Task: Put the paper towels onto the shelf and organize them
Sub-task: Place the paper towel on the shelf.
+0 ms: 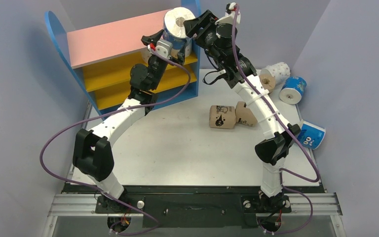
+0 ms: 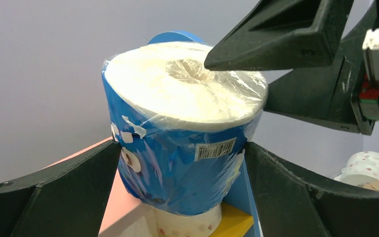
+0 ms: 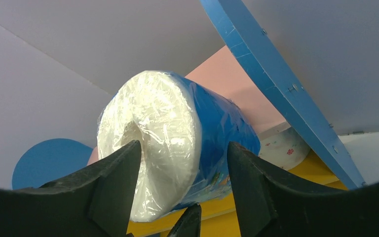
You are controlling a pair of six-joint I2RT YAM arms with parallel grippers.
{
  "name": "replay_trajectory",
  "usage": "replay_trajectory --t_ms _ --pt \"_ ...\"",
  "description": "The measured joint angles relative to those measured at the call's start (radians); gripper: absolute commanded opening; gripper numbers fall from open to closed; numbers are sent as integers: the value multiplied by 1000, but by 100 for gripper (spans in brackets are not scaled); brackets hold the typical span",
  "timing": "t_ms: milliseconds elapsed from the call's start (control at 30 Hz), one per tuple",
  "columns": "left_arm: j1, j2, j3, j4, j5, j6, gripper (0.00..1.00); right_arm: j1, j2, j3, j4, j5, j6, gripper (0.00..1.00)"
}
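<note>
Holding anything, is the left gripper (image 2: 180, 148)?

No. Its fingers are open around the sides of a blue-and-white roll (image 2: 177, 103), upright at the right end of the pink top board (image 1: 106, 42) of the shelf (image 1: 59, 34). The shelf stands at the far left corner of the tabletop (image 1: 177, 153).

And the right gripper (image 3: 182, 147)?

It straddles the same roll's upper end, one fingertip at the core, the other finger down the blue wrap. Whether it actually pinches, I cannot tell.

So how far along are we?

Early, I'd say. One white dotted roll (image 2: 187, 226) sits on a yellow board just under the blue-and-white one, another white roll shows just left of the left gripper, and the arms hide anything else that may be on the shelf. Six lie loose. Two tan rolls (image 1: 222, 117) are on their sides towards the middle of the table. Nearer the right edge are a dotted roll (image 1: 279, 71), what looks like a third tan one (image 1: 266, 81), and two blue rolls (image 1: 293, 89), one of them right at that edge.

What remains?

Placing this one, fetching those six, and grouping like with like.
</note>
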Motion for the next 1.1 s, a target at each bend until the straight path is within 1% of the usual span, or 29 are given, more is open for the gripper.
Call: replay_trajectory --t_ms 433,667,933,1033,1100 --pt "-2 25 77 -27 -64 -21 96 -10 -1 -3 4 -6 2 66" --pt "-6 48 143 -90 -77 -23 96 -35 -47 -62 7 -24 2 69" --pt "2 71 235 -195 -125 -24 97 -69 -287 -378 51 -33 -3 71" --pt "3 84 264 -224 -137 -28 97 -70 -397 -510 100 -31 -8 71" --pt "3 92 279 -240 -143 -33 97 -70 -492 -643 157 -28 -13 70"
